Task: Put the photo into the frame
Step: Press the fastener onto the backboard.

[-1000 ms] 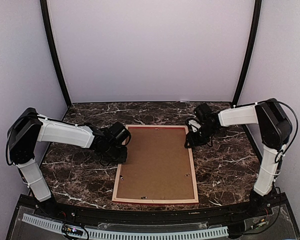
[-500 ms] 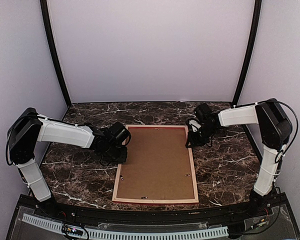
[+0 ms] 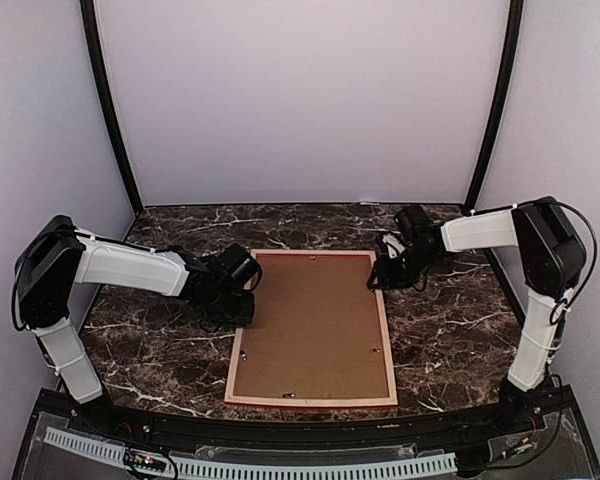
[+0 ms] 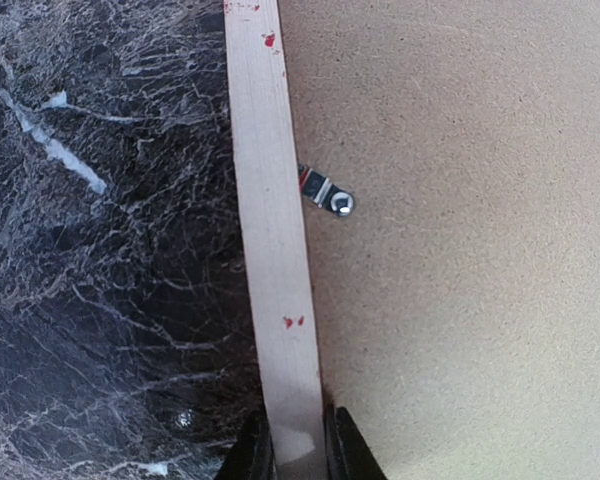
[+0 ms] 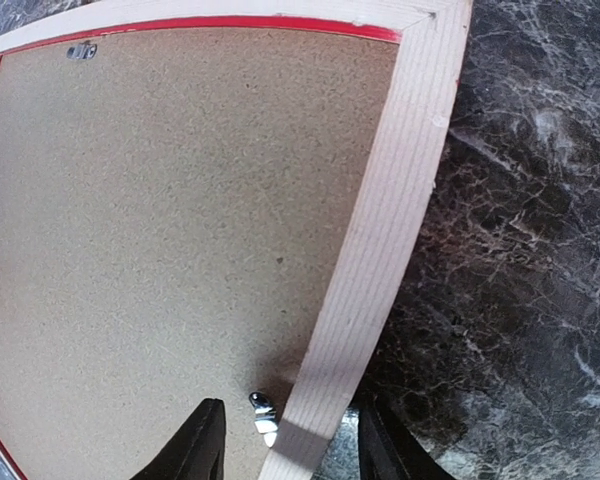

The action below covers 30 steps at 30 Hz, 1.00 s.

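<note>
**Right arm shifts along the rail while the frame stays put**

Your right gripper (image 5: 290, 440) has edged slightly up and outward in the last second. Its jaws are spread astride the right rail, gripping nothing, while your left gripper (image 4: 300, 450) pinches the opposite rail. The frame (image 3: 310, 400) lies face down and unmoved on the dark, white-veined marble table (image 3: 450, 330). It is pale raw wood flecked with red, with a grainy brown backing board (image 3: 315, 320) inside and a small metal turn clip (image 4: 327, 193). The photo is not visible, so progress can't be judged.

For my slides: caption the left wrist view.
Left gripper pinches the pale wooden edge of the face-down frame, near a metal clip on the backing board.
</note>
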Available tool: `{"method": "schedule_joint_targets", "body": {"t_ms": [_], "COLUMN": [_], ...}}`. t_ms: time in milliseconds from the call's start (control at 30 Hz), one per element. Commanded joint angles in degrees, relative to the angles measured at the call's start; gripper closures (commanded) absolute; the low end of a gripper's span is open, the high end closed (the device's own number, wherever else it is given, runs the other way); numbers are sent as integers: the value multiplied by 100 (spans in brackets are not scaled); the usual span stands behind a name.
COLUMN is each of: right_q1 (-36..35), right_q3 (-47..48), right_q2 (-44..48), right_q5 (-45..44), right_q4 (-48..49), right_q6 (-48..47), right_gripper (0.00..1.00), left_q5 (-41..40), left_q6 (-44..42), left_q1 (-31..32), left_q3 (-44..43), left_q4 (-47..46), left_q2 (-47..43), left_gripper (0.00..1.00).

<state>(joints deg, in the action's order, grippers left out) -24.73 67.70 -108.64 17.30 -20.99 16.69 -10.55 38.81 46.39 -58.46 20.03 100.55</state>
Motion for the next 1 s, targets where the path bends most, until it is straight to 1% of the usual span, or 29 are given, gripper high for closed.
{"method": "schedule_joint_targets", "body": {"t_ms": [0, 67, 233, 400, 500, 633, 800, 867, 967], "right_q1": [12, 8, -4, -13, -14, -29, -229, -357, -602], "right_q3": [52, 75, 56, -189, -419, -775, -1321, -1531, -1948], "right_q2": [28, 11, 46, 316, 539, 833, 1293, 1506, 1949], "right_q5": [-250, -398, -360, -96, 38, 92, 155, 86, -178], "right_q4": [17, -48, -89, 32, 123, 189, 303, 313, 323], "right_q6": [56, 41, 12, 82, 184, 316, 552, 666, 928], "right_gripper": [55, 56, 57, 52, 50, 49, 48, 47, 42], "left_q5": [192, 194, 189, 172, 167, 192, 227, 252, 271], "left_q6": [-232, -228, -227, -210, -192, -142, -74, -27, 31], "left_q1": [27, 23, 28, 23, 28, 27, 32, 36, 36], "left_q3": [150, 150, 150, 134, 137, 160, 248, 299, 360], "left_q4": [297, 301, 303, 327, 319, 266, 88, -5, -120], "left_q2": [125, 123, 127, 114, 94, 65, 31, 1, -32], "left_gripper": [89, 89, 89, 88, 88, 88, 88, 89, 90]}}
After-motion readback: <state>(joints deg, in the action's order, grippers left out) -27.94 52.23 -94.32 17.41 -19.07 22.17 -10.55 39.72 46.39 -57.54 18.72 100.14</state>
